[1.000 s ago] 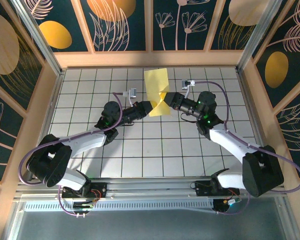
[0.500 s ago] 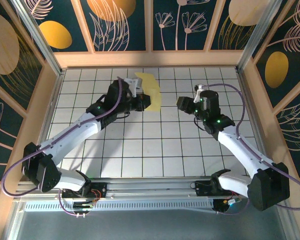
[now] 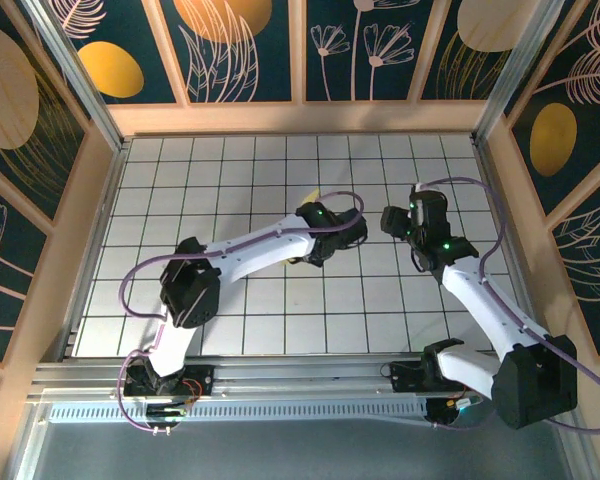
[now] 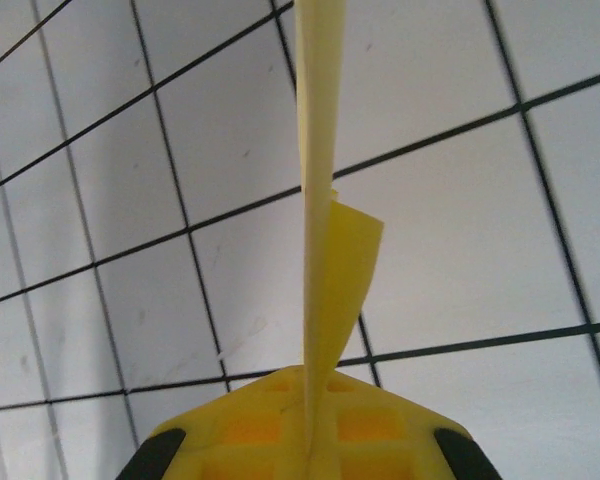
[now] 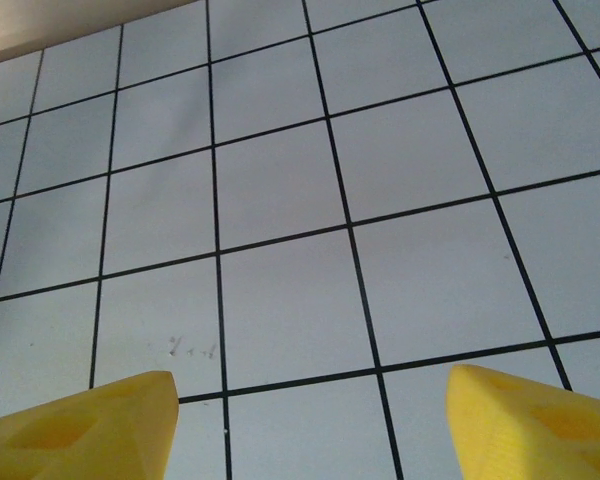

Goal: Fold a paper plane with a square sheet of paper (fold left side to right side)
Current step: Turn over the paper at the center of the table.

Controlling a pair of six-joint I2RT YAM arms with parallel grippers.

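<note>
My left gripper (image 4: 308,445) stays clenched on the thin yellow folded sheet of paper (image 4: 320,150), which stands edge-on above the white gridded worktop (image 4: 460,200). In the last half second my left arm (image 3: 250,245) has swung round near the worktop's centre. My right gripper (image 5: 310,420), pinching the same sheet a second ago, now hangs released, jaws wide apart, right of centre.
</note>
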